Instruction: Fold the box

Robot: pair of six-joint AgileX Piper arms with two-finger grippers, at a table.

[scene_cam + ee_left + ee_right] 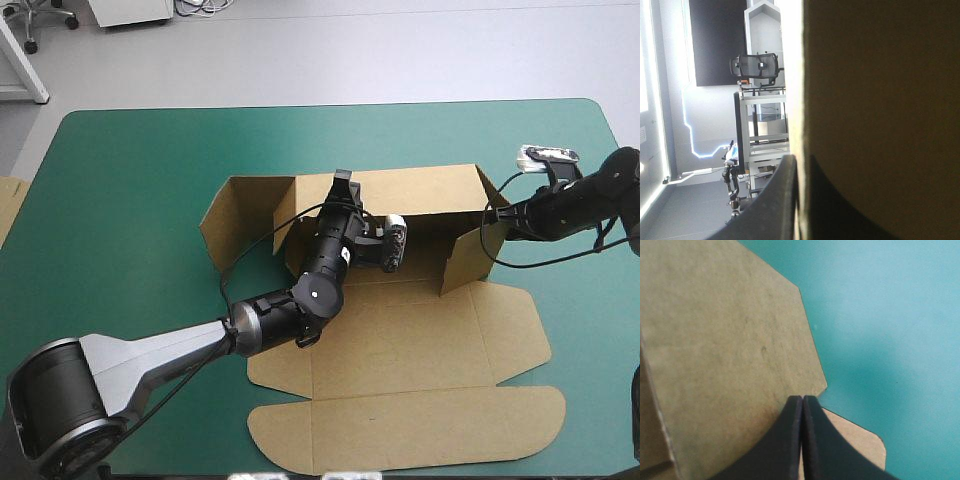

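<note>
Box | wall pinched in left gripper | right gripper, closed, over flap

The left arm has a silver-grey tapering link between fat black drum joints, one marked with a small white dot. The right arm is mostly black, in short knuckled segments. The left pincer and right pincer are matt black curved fins with grainy edges.

The brown box sits mid-table on the teal-green cover, a cut board sheet with its far long wall and 2 end flaps raised, its near panels and round-cornered lid flat.
</note>
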